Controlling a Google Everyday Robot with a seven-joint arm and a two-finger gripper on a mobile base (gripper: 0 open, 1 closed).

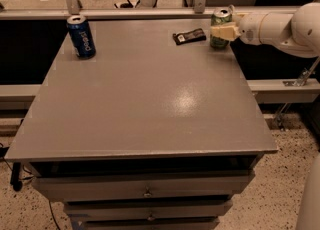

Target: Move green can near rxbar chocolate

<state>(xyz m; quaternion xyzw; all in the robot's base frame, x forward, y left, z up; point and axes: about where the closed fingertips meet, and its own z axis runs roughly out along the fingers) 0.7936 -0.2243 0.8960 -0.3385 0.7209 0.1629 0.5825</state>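
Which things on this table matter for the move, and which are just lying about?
In the job: green can, far right corner; rxbar chocolate, just left of it; gripper, against the green can.
Lying about: blue Pepsi can, far left corner.

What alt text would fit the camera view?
The gripper has let go of the upright green can at the far right edge of the grey table, beside the rxbar chocolate. A blue Pepsi can stands at the far left corner.
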